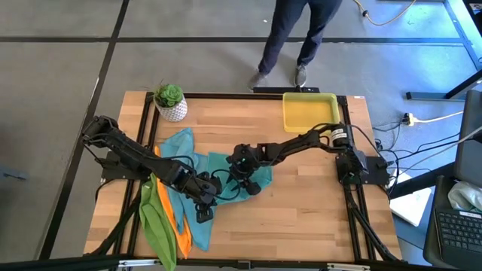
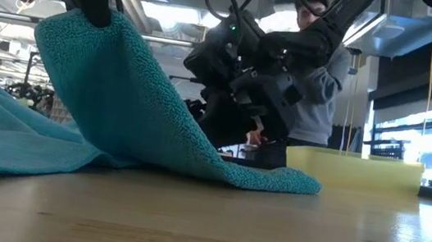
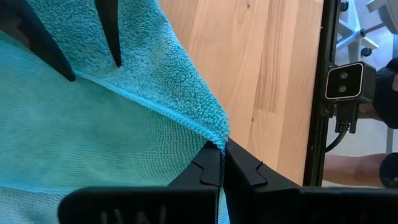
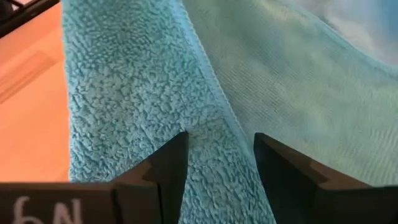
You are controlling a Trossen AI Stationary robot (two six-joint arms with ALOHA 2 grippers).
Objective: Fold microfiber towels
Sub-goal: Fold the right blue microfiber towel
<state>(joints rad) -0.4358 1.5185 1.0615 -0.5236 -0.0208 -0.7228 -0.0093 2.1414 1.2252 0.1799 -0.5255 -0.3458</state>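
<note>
A teal towel [image 1: 220, 167] lies mid-table, with one part raised like a tent in the low view [image 2: 121, 85]. My left gripper [image 3: 219, 144] is shut on it, as the high view [image 1: 205, 202] also shows. My right gripper [image 4: 217, 146] is open just over the same towel [image 4: 143, 81]. Its fingers stand on either side of a hemmed edge; whether they touch, I cannot tell. Its place in the high view is mid-table [image 1: 248, 179]. A lime green towel [image 1: 154, 222] and an orange towel [image 1: 178, 226] lie bunched at the near left. More teal cloth [image 1: 179, 141] lies behind. My left gripper pinches the teal towel at its hemmed edge [image 3: 211, 134], near a corner, between the two fingertips. That part is lifted off the table [image 2: 87, 27]. The cloth slopes down from it, and the towel's far end [image 2: 275, 178] rests on the wood.
A yellow tray [image 1: 309, 111] stands at the far right, seen also in the low view [image 2: 355, 167]. A small potted plant [image 1: 170, 102] stands at the far left. A person [image 1: 290, 38] stands beyond the far edge. Bare wood shows at the near right [image 1: 316, 218].
</note>
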